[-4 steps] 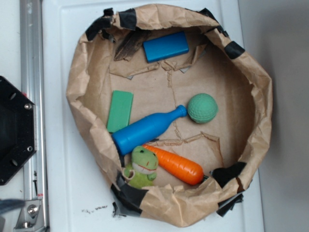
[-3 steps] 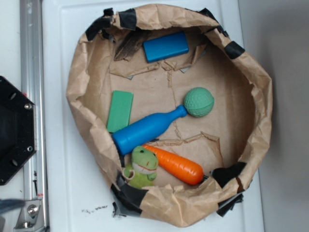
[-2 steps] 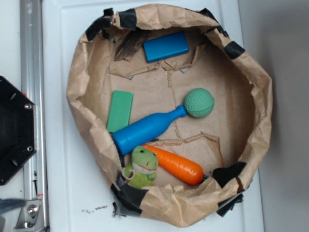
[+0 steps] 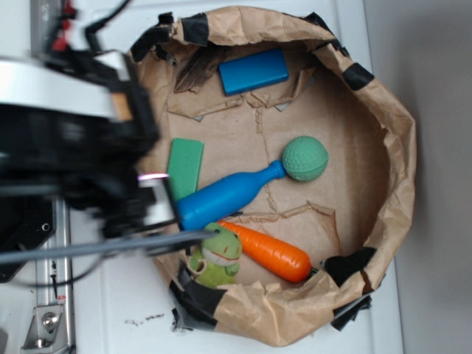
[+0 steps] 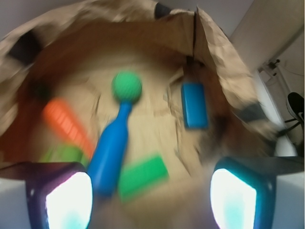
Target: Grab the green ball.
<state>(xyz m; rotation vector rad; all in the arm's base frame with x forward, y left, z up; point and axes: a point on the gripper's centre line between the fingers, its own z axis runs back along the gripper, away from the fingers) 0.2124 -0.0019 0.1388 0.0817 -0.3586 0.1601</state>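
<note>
Resting against the tip of the blue bottle (image 4: 225, 198) in the paper bag (image 4: 398, 147), the green ball (image 4: 304, 158) looks light, dimpled and prone to roll, so the wide-open, empty gripper (image 5: 151, 200) should pinch across its widest middle.

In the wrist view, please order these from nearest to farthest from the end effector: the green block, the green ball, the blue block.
1. Green block: just ahead of the end effector, between its fingers.
2. Blue block: farther, on the right.
3. Green ball: farthest, centre-left, at the blue bottle's neck.
</note>
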